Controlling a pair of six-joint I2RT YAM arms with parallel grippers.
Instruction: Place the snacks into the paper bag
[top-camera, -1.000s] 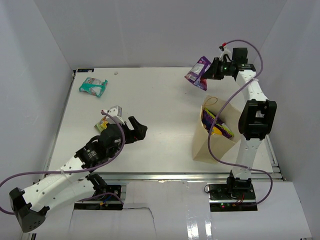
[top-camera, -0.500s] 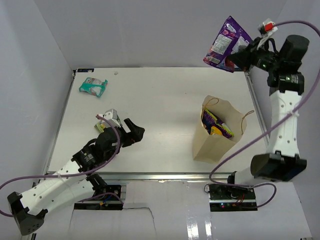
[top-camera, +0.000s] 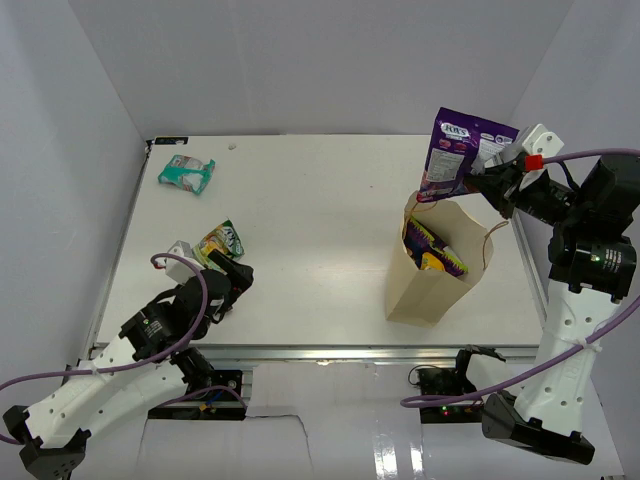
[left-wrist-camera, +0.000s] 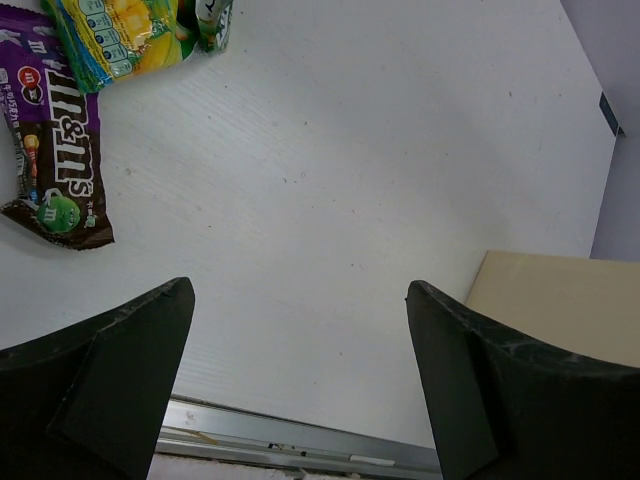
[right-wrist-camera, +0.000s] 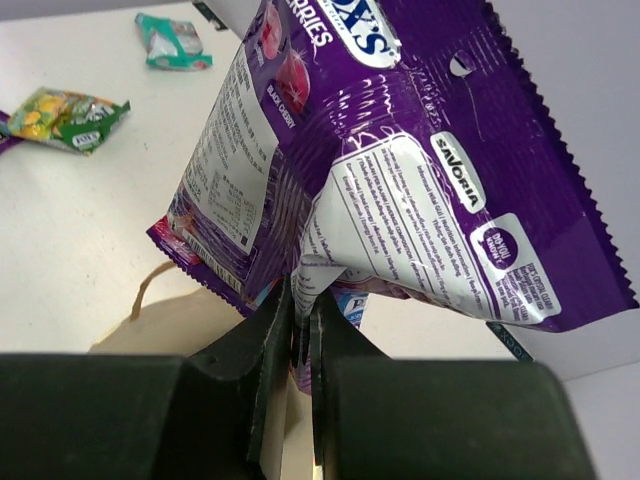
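Now, high on the right, the right gripper (top-camera: 492, 170) has its two fingers pinched tight on the edge of the big purple bag (top-camera: 458, 150). That bag hangs tilted in the air right over the mouth of the paper bag (top-camera: 420, 290). Its lower edge is level with the paper bag's back rim, and I cannot tell whether it dips inside. The paper bag stands upright on the right side of the table (top-camera: 320, 200), mouth open, with yellow and purple packets (top-camera: 437, 252) showing inside.

Over on the left, the left gripper (left-wrist-camera: 300, 290) is spread wide with nothing between its fingers, well above the table near the front edge. Close by lie the green-yellow bag (top-camera: 220, 240) and a purple candy packet (left-wrist-camera: 55, 150), touching each other. The teal-white bag (top-camera: 186, 173) lies alone near the far left corner.
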